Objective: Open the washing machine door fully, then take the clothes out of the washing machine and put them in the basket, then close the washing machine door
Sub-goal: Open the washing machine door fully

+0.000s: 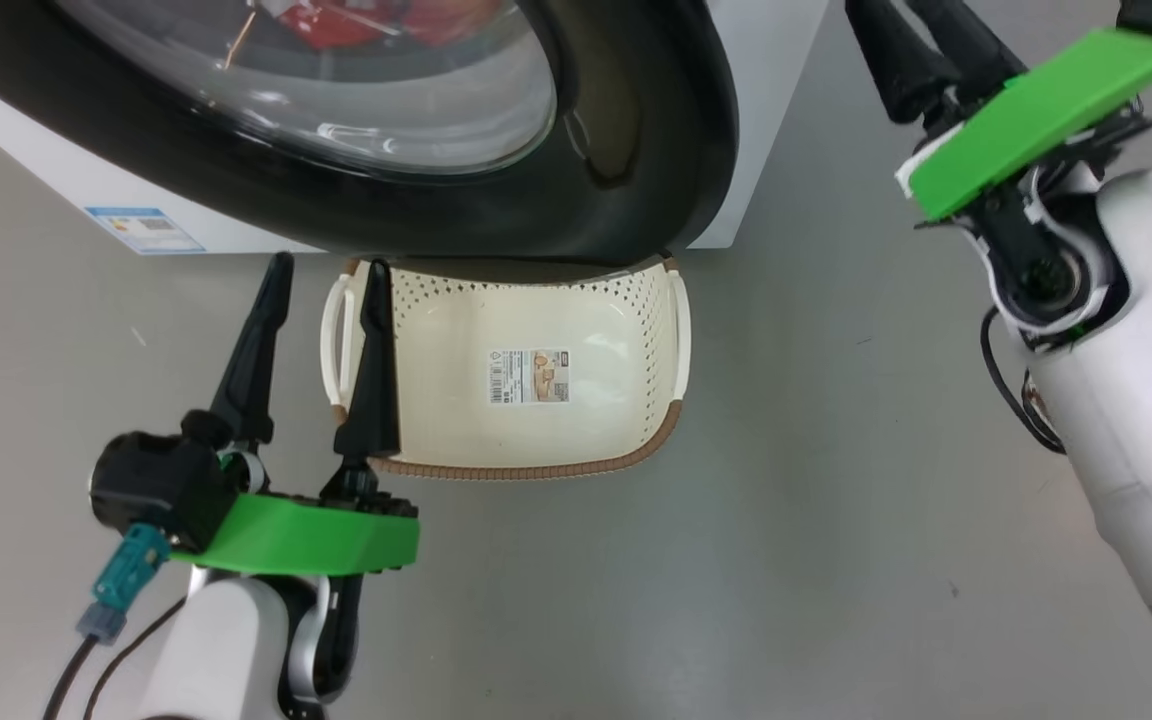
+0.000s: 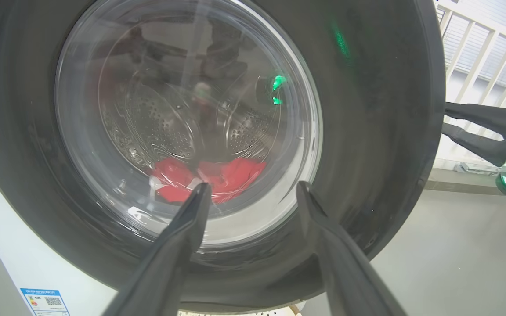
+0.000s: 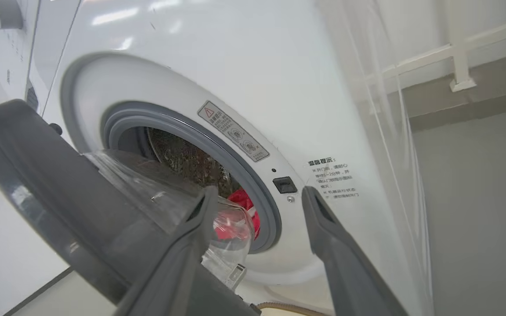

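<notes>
The washing machine [image 1: 771,100] stands with its black-rimmed door [image 1: 636,160] ajar, swung out over the cream basket [image 1: 436,350] on the floor. Red clothes [image 2: 235,173] lie in the steel drum behind the glass bowl. My left gripper [image 1: 324,270] is open just left of the basket, its fingers [image 2: 191,219] pointing at the door [image 2: 367,131] from the front. My right gripper [image 3: 257,193] is open beside the door's free edge [image 3: 37,175], with the red clothes [image 3: 245,202] showing through the gap. It is also in the head view, at the top right [image 1: 921,45].
Grey floor spreads around the basket and to the right of the machine. A blue label [image 1: 144,230] sits low on the washer's front. A white railing [image 2: 477,48] stands behind the right arm. A latch slot [image 3: 284,184] sits beside the grey seal.
</notes>
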Controlling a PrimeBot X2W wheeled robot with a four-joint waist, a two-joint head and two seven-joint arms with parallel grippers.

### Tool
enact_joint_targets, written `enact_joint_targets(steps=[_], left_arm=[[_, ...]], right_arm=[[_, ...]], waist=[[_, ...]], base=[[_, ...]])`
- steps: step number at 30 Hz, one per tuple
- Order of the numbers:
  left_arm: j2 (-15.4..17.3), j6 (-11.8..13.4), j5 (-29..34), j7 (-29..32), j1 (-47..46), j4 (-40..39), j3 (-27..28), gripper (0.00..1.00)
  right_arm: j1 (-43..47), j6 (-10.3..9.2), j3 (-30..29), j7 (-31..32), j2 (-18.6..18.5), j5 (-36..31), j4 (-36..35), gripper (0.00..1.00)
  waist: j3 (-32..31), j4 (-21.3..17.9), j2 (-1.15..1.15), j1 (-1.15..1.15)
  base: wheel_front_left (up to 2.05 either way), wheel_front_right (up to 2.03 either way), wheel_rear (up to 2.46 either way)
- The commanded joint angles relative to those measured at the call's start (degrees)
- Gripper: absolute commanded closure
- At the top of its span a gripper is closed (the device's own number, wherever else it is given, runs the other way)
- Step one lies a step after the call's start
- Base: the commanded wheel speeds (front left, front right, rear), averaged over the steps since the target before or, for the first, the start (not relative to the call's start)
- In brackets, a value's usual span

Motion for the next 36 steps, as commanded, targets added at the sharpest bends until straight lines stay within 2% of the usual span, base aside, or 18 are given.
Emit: enact_joint_targets(steps=[1,5,8,13,14,21,27,36], left_arm=[[1.1,0.0,0.8,-0.3,1.0,-1.4,2.2,0.0],[1.1,-0.5,0.2,-0.3,1.8,-2.0,3.1,0.0],[1.1,-0.6,0.1,-0.3,2.3,-2.3,3.7,0.0],[1.1,-0.6,0.3,-0.3,3.1,-3.2,4.5,0.0],[1.1,-0.6,0.3,-0.3,3.1,-3.2,4.5,0.0],[1.1,-0.5,0.9,-0.3,4.1,-4.3,5.4,0.0],[1.1,-0.2,1.1,-0.3,4.2,-5.0,5.8,0.0],[1.1,0.0,1.8,-0.3,4.6,-5.6,6.2,0.0]], right_arm=[[1.5,0.43,1.2,-3.0,0.0,-2.9,-1.6,0.0],[3.3,0.43,2.5,-11.7,-0.7,-10.7,-0.7,0.0],[4.8,0.43,1.1,-16.0,-0.4,-17.3,0.7,0.0],[8.6,0.43,-3.9,-17.9,1.8,-28.0,-0.4,0.0],[8.6,0.43,-3.9,-17.9,1.8,-28.0,-0.4,0.0],[16.1,0.43,-9.4,-18.1,6.0,-40.5,-8.3,0.0],[22.0,0.43,-12.5,-18.1,8.2,-46.2,-13.9,0.0],[28.5,0.43,-14.0,-18.2,9.4,-48.9,-18.1,0.0]], waist=[[-0.4,-0.4,0.0,0.0],[-0.9,-1.4,0.0,0.0],[-1.3,-2.0,0.0,0.0],[-1.7,-3.0,0.0,0.0],[-1.7,-3.0,0.0,0.0],[-1.9,-3.8,0.0,0.0],[-1.4,-4.0,0.0,0.0],[-1.3,-4.3,0.0,0.0]], base=[[0.0,0.0,0.0],[0.0,0.0,0.0],[0.0,0.0,0.0],[0.0,0.0,0.0],[0.0,0.0,0.0],[0.0,0.0,0.0],[0.0,0.0,0.0],[0.0,0.0,0.0]])
